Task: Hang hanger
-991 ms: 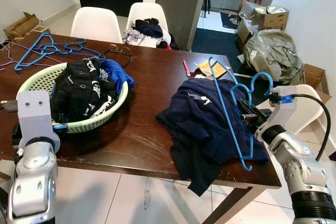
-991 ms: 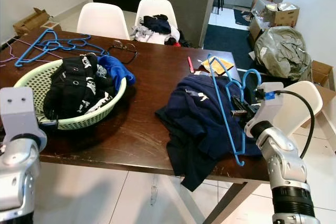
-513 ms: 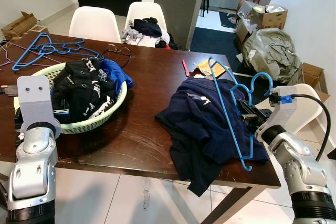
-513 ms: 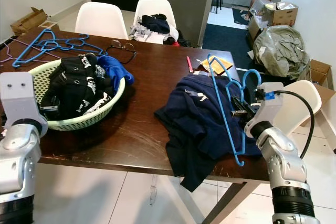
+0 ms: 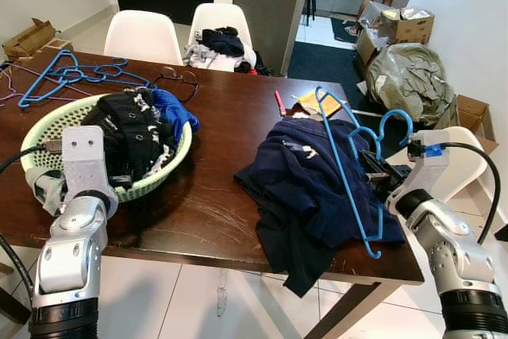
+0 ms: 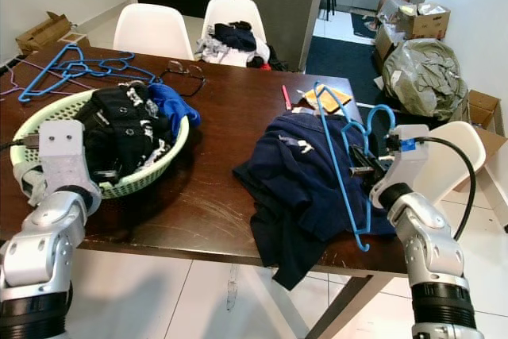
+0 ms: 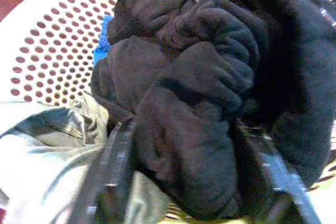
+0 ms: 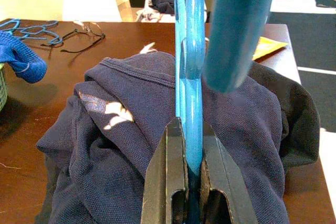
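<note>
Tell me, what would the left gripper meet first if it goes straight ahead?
Most likely the black clothes in the basket: the left gripper stands open around a fold of them, practically touching already.

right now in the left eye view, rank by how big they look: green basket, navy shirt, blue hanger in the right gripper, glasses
1. navy shirt
2. green basket, close behind; the left arm hides part of it
3. blue hanger, long but thin, clamped in the right gripper
4. glasses, smallest, though farthest from the camera
</note>
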### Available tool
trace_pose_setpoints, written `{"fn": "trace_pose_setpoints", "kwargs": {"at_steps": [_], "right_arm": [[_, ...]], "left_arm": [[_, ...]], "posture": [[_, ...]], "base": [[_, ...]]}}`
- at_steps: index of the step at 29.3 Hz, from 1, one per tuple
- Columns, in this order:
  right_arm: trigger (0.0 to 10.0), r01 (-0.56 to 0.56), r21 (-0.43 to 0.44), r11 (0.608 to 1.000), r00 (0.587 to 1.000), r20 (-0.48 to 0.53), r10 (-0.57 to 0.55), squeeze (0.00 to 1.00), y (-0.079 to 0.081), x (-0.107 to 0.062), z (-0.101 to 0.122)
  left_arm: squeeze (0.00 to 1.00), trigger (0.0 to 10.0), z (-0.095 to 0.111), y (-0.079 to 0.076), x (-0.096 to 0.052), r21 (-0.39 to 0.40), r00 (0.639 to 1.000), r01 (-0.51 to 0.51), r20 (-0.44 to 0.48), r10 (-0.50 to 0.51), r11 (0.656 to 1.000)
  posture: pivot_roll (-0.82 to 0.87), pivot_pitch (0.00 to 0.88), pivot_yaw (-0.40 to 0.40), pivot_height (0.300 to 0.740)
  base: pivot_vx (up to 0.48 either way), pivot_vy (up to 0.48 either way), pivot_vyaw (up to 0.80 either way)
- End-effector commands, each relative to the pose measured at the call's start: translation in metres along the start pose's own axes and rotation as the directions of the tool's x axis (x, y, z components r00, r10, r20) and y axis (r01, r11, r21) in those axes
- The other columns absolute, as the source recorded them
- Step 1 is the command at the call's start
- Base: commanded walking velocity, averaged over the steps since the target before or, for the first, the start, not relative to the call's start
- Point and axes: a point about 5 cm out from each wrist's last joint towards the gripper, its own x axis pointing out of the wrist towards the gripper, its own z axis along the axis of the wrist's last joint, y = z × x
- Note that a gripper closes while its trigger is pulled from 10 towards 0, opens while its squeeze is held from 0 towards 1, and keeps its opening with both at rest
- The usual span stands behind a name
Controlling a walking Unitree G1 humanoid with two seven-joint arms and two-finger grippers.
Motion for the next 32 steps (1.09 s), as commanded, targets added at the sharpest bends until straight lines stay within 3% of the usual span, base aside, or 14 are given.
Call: {"fn": "trace_pose_setpoints", "kwargs": {"at_steps": [1,12,14,15,16,17,19,20,21,24,25,26,28,32], "right_arm": [[10.0,0.004,-0.021,1.000,1.000,0.008,-0.004,0.00,-0.002,-0.002,0.003],[10.0,0.007,-0.017,1.000,1.000,0.010,-0.006,0.00,-0.002,-0.001,0.004],[10.0,0.009,-0.016,1.000,1.000,0.012,-0.009,0.00,-0.003,-0.001,0.004],[10.0,0.009,-0.016,1.000,1.000,0.012,-0.009,0.00,-0.003,-0.001,0.004],[10.0,0.011,-0.016,1.000,1.000,0.013,-0.010,0.00,-0.003,0.000,0.004],[10.0,0.011,-0.015,1.000,1.000,0.016,-0.010,0.00,-0.002,0.001,0.004],[10.0,0.010,-0.012,1.000,1.000,0.020,-0.010,0.00,-0.002,0.002,0.005],[10.0,0.010,-0.012,1.000,1.000,0.020,-0.010,0.00,-0.002,0.002,0.005],[10.0,0.009,-0.010,1.000,1.000,0.023,-0.009,0.00,-0.001,0.003,0.005],[10.0,0.011,-0.008,1.000,1.000,0.026,-0.010,0.00,-0.001,0.004,0.005],[10.0,0.011,0.000,1.000,0.999,0.033,-0.011,0.00,-0.001,0.006,0.005],[10.0,0.011,0.004,1.000,0.999,0.036,-0.012,0.00,0.000,0.008,0.005],[10.0,0.011,0.004,1.000,0.999,0.036,-0.012,0.00,0.000,0.008,0.005],[10.0,0.006,0.019,1.000,0.999,0.051,-0.007,0.00,0.004,0.013,0.004]], "left_arm": [[0.00,0.0,-0.006,-0.001,0.001,0.007,0.999,0.019,-0.029,-0.019,1.000],[0.00,0.0,0.016,-0.003,-0.001,0.039,0.996,0.073,0.057,-0.075,0.997],[0.00,0.0,0.052,-0.014,-0.009,0.039,0.953,0.212,0.215,-0.216,0.976],[0.00,0.0,0.052,-0.014,-0.009,0.039,0.953,0.212,0.215,-0.216,0.976],[0.00,0.0,0.066,-0.020,-0.014,0.041,0.919,0.279,0.277,-0.279,0.960],[0.00,0.0,0.085,-0.031,-0.027,0.074,0.844,0.406,0.353,-0.404,0.911],[0.00,0.0,0.110,-0.042,-0.046,0.116,0.726,0.532,0.446,-0.523,0.839],[0.00,0.0,0.110,-0.042,-0.046,0.116,0.726,0.532,0.446,-0.523,0.839],[0.00,0.0,0.126,-0.042,-0.054,0.102,0.674,0.569,0.511,-0.534,0.816],[0.00,0.0,0.146,-0.037,-0.060,0.092,0.628,0.583,0.580,-0.519,0.808],[0.00,0.0,0.178,-0.032,-0.071,0.103,0.541,0.605,0.674,-0.503,0.790],[0.00,0.0,0.185,-0.031,-0.075,0.117,0.518,0.607,0.692,-0.503,0.786],[0.00,0.0,0.185,-0.031,-0.075,0.117,0.518,0.607,0.692,-0.503,0.786],[0.00,0.0,0.189,-0.046,-0.077,0.160,0.475,0.657,0.670,-0.570,0.736]], "posture": [[0.03,0.094,-0.099,0.740],[0.04,0.096,-0.100,0.740],[0.04,0.096,-0.100,0.740],[0.04,0.096,-0.100,0.740],[0.04,0.094,-0.100,0.740],[0.04,0.091,-0.101,0.740],[0.05,0.081,-0.101,0.740],[0.05,0.081,-0.101,0.740],[0.05,0.081,-0.101,0.740],[0.06,0.069,-0.102,0.740],[0.07,0.060,-0.102,0.740],[0.07,0.060,-0.102,0.740],[0.07,0.060,-0.102,0.740],[0.09,0.039,-0.098,0.740]], "base": [[0.000,0.000,0.00],[0.000,0.000,0.00],[0.000,0.000,0.00],[0.000,0.000,0.00],[0.000,0.000,0.00],[0.000,0.000,0.00],[0.000,0.000,0.00],[0.000,0.000,0.00],[0.000,0.000,0.00],[0.000,0.000,0.00],[0.000,0.000,0.00],[0.000,0.000,0.00],[0.000,0.000,0.00],[-0.379,0.000,0.00]]}}
